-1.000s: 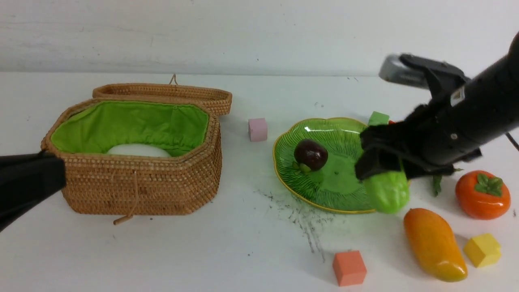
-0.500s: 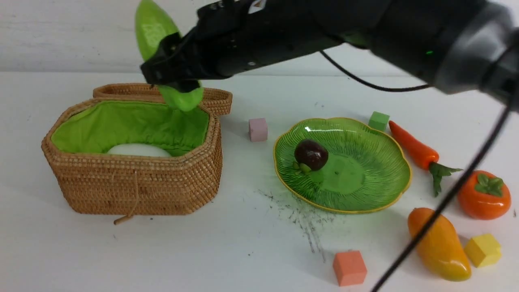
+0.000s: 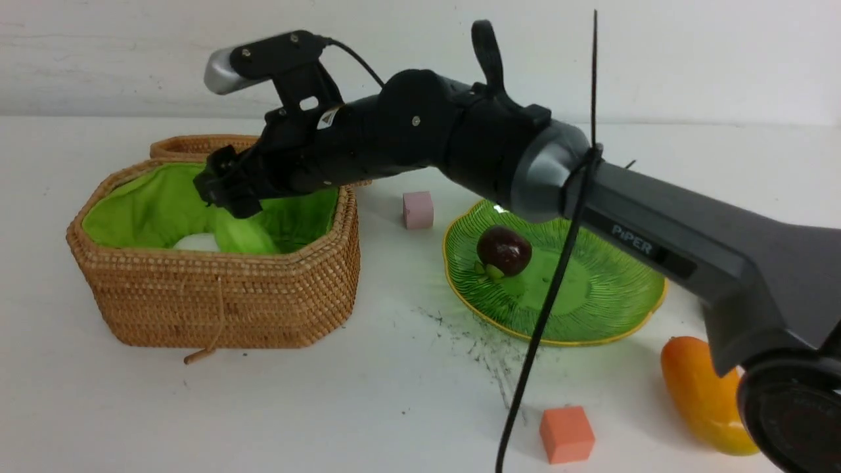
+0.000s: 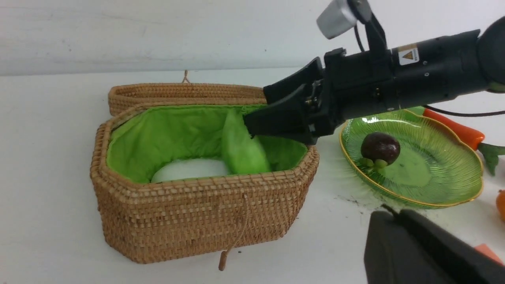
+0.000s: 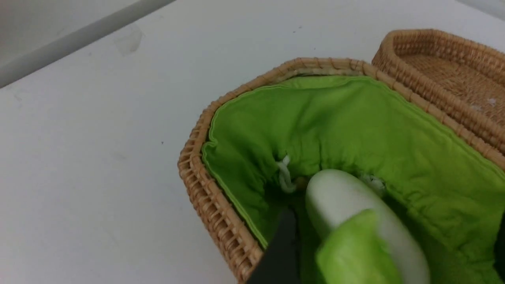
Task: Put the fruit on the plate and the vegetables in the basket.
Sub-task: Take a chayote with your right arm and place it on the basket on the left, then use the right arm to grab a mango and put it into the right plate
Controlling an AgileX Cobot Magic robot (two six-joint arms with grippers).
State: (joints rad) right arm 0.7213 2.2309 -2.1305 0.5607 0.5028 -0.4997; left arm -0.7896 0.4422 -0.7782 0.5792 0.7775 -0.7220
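Note:
My right gripper hangs open over the basket, its jaws spread wide. The light green cucumber-like piece is free of them and leans inside the lining, against the white radish. On the green plate lies the purple mangosteen. The mango lies on the table at the near right. In the left wrist view the carrot lies beyond the plate, and an orange sliver of the persimmon shows at the edge. My left gripper is shut and empty, high above the table.
The basket's wicker lid lies open behind it. A pink cube sits between basket and plate. An orange cube is near the front edge. The right arm and its cable stretch across the plate.
The right arm carried the cucumber from the plate's edge over to the basket, lowered it and opened; the cucumber now rests inside. The left arm has left the front view.

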